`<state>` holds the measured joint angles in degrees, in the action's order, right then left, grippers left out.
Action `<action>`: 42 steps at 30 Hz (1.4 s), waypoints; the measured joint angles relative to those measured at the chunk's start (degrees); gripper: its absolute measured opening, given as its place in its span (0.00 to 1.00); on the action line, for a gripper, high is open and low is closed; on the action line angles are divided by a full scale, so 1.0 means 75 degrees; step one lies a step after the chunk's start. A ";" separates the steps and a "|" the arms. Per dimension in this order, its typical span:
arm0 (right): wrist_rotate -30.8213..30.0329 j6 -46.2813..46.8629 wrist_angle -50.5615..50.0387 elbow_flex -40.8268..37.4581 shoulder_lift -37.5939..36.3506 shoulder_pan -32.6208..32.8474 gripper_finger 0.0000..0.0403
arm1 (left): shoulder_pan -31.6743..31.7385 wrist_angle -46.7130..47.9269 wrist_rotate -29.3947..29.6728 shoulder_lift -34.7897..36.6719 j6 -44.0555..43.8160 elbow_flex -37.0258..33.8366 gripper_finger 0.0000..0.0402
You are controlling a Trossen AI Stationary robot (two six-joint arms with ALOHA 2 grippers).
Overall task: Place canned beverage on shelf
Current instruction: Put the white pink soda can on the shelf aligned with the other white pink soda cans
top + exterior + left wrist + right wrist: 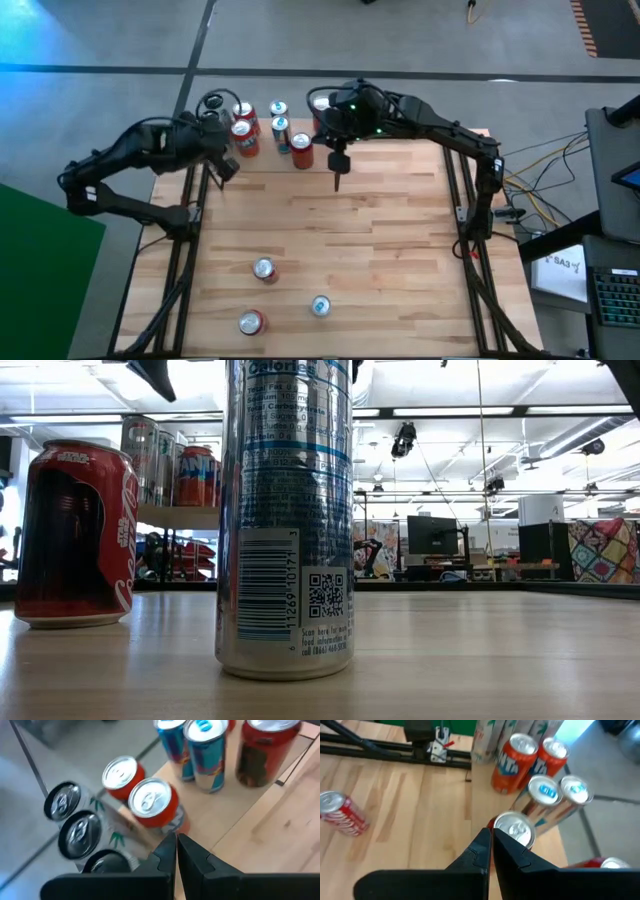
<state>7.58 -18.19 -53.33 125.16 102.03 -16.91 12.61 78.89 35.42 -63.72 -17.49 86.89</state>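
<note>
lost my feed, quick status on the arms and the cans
Left gripper and right gripper both shut, empty, near the shelf. Cluster of cans already on shelf. Three cans left on the table. Nothing in the way.

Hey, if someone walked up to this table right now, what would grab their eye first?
Probably the crowd of cans packed on the small shelf at the table's far edge, reds, oranges and blue-tops together. Both arms reach toward it, the left pincer and right pincer shut and empty. At the near end, three cans stand apart on the table, with a tall silver can filling the low view.
</note>
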 joint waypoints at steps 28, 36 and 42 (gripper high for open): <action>0.0042 0.0532 -0.0503 0.0000 -0.0214 0.0003 0.02 | 0.1634 0.1487 -0.0813 -0.0841 0.0811 0.1466 0.00; 0.0040 0.0570 -0.0510 0.0000 -0.0214 0.0003 0.02 | 0.1776 0.1484 -0.0801 -0.0895 0.0873 0.1417 0.00; 0.0040 0.0634 -0.0511 0.0000 -0.0214 0.0003 0.02 | 0.1902 0.1487 -0.0792 -0.0898 0.0905 0.1184 0.00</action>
<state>7.88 -13.43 -57.17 125.16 100.42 -16.88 26.87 90.04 29.47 -70.46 -10.70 95.77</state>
